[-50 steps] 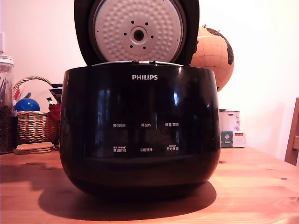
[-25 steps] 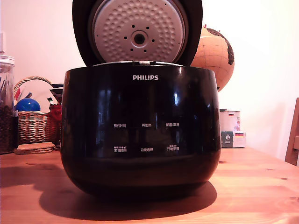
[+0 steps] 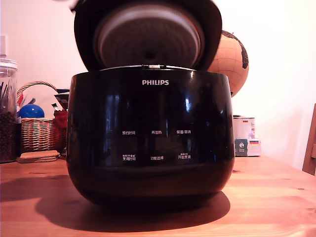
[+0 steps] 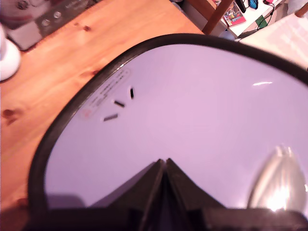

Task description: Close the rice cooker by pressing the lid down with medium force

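The wooden worktop (image 3: 276, 197) fills the low part of the exterior view. On it, right in the middle, sits the big shiny black rice cooker (image 3: 150, 138), with white letters and small white labels on its front. The lid (image 3: 148, 34) is up, hinged at the back of the pot, and leans forward over the opening. It looks blurred, and its pale round underside faces the camera.

In the wrist view the top of the lid (image 4: 192, 125) looks shiny and pale, with a dark rim, a small label and three short dark slots. The pincer (image 4: 164, 192) is at the near edge of that view. Its two dark tips meet in a point with no gap, so it is closed with nothing between them. I cannot tell whether the tips touch the lid.

Behind the cooker, on the exterior view's right, stands a tan globe (image 3: 232, 61), and lower down a small box (image 3: 246, 137). On the exterior view's left are a woven basket (image 3: 37, 131) with a blue ball (image 3: 30, 111) in it, and a glass jar (image 3: 7, 113).
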You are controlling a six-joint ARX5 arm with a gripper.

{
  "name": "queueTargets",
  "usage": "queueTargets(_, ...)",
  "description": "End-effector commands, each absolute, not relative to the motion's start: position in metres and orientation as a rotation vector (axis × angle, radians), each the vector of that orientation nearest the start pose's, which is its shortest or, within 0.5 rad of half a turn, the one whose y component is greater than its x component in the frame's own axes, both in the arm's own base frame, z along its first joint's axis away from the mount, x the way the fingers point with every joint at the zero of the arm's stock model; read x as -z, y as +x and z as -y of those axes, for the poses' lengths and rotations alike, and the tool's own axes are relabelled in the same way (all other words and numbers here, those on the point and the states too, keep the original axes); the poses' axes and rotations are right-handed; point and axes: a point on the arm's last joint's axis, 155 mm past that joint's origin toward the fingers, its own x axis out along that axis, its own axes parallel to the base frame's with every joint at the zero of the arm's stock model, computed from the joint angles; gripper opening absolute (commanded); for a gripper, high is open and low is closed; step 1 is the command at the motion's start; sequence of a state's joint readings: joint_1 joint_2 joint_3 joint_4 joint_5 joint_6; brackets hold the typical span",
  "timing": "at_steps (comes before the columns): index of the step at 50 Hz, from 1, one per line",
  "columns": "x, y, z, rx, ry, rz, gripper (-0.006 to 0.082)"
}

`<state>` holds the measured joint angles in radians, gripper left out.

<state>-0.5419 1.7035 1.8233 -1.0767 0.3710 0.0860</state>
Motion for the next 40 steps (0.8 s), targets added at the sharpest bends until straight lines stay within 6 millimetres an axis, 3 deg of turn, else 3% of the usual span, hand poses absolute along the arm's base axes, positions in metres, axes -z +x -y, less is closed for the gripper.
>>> queueTargets(1,-0.250,0.327,0.279,0.875,0.153,-0.965,-0.0021)
queueTargets(16,-0.233,0.332,0.271,0.772,0.073,-0.907,-0.0021)
queueTargets(40,-0.233,0.322,0.263,0.676,0.003,-0.660,-0.0021)
